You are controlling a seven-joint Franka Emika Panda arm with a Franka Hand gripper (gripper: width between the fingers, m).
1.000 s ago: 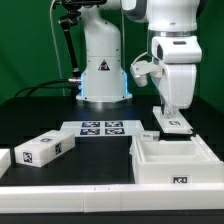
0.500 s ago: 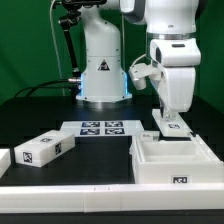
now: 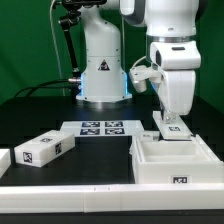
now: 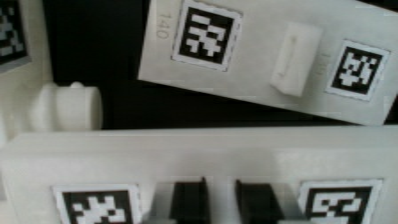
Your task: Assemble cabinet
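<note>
Fingers (image 4: 187, 203) sunk lower — toward cabinet (image 3: 150, 168).

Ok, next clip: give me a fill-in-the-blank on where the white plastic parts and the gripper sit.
The thin flat white marker board carries ___ tags. The long white tagged block lies to the exterior view's ___ of that board. The gripper hangs above the small white tagged panel, just beyond the large white compartment box, on a ___ table. Missing: four; left; black.
</note>
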